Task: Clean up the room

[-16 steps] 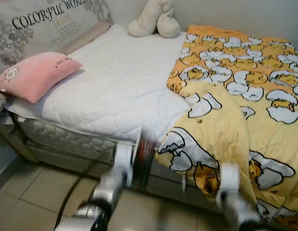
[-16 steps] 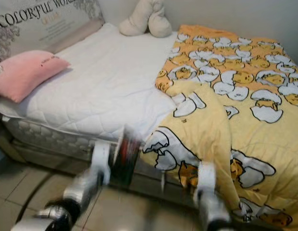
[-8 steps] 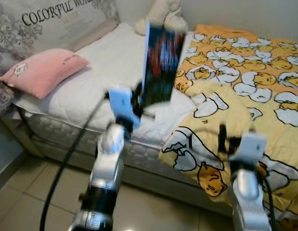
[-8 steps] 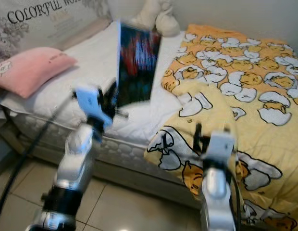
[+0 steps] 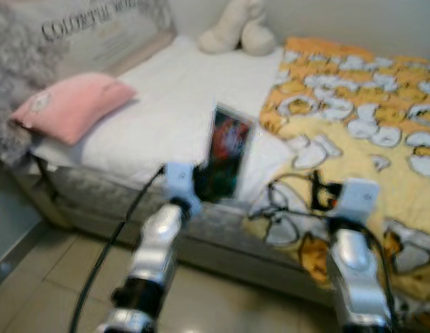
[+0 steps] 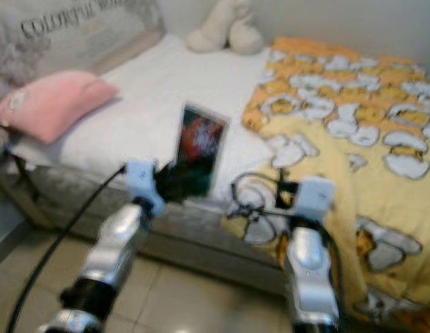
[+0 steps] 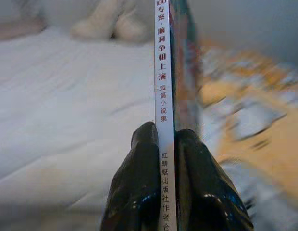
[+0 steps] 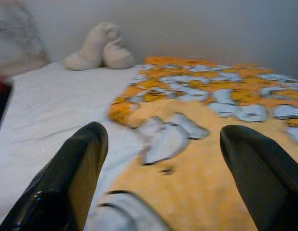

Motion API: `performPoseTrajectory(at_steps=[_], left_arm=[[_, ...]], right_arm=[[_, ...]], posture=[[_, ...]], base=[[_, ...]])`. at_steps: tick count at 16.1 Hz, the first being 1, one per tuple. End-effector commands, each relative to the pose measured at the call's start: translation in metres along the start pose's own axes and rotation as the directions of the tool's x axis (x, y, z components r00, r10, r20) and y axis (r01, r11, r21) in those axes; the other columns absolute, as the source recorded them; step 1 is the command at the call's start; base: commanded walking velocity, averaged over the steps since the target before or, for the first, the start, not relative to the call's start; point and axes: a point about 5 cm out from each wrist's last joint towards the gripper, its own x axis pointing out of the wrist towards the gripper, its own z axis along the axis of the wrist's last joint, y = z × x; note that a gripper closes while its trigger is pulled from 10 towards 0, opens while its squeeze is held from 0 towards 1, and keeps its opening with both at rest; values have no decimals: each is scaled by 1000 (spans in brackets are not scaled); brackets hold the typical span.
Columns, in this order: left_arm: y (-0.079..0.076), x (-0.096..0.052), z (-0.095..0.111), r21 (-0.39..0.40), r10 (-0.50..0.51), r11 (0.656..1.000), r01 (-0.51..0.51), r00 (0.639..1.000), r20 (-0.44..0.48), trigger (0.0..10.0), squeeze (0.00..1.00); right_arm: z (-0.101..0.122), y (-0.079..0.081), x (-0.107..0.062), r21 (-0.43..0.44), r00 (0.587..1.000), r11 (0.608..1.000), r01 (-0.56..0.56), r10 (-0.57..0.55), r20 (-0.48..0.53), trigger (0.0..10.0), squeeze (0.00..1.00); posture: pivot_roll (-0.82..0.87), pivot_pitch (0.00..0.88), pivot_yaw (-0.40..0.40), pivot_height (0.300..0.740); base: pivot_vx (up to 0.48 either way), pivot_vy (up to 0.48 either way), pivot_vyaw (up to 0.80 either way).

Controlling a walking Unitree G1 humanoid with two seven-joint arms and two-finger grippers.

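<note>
My left gripper [image 5: 201,182] is shut on a thin book [image 5: 225,158] with a dark, colourful cover, held upright above the near edge of the bed. In the left wrist view the two black fingers [image 7: 144,187] pinch the book's white spine [image 7: 163,101], which carries printed characters. My right gripper [image 5: 317,193] is raised over the folded yellow blanket [image 5: 354,139], and its fingers [image 8: 72,178] stand wide apart with nothing between them. The head views are blurred.
The white mattress [image 5: 173,104] carries a pink pillow [image 5: 73,111] at the left, a printed cushion [image 5: 90,35] behind it, and a cream plush toy [image 5: 236,31] at the far end. Tiled floor [image 5: 41,291] lies in front of the bed.
The left arm has raised the book from low at the bed's side to just above the bed's near edge. The right arm has also risen over the blanket. The camera shifted slightly.
</note>
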Motion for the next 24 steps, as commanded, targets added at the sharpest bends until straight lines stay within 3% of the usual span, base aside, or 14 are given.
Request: performPoseTrajectory(at_steps=[1, 8, 11, 15, 18, 24], left_arm=[[0, 8, 13, -49, 23, 999, -21, 999, 42, 10000, 0], [8, 21, 27, -8, -12, 1000, 13, 997, 75, 10000, 0], [8, 22, 23, 12, -25, 1000, 24, 998, 50, 10000, 0], [5, 22, 24, -33, -33, 999, 35, 997, 76, 10000, 0], [4, 25, 25, -13, -43, 999, 44, 996, 76, 10000, 0], [12, 25, 28, -10, -20, 1000, 20, 996, 86, 10000, 0]], right_arm=[[-5, -10, -1, -15, 1000, 1000, 24, -24, -20, 10000, 0], [-33, -26, -9, -8, 987, 996, 90, -91, -130, 10000, 0], [-32, -22, -10, -18, 990, 997, 69, -71, -120, 10000, 0], [-37, -15, -10, -20, 990, 999, 30, -33, -137, 10000, 0], [-35, -2, -7, -11, 991, 999, -43, 42, -128, 10000, 0], [-43, -7, -10, 15, 986, 1000, -3, 6, -169, 10000, 0]], posture=[[104, 0, 35, 740], [99, 0, 42, 740], [93, 0, 44, 740], [93, 0, 44, 740], [96, 0, 40, 740], [104, 0, 37, 740]], base=[[0, 476, 0], [0, 478, 0], [0, 480, 0], [225, 0, 0], [453, 0, 0], [441, 0, 0]])
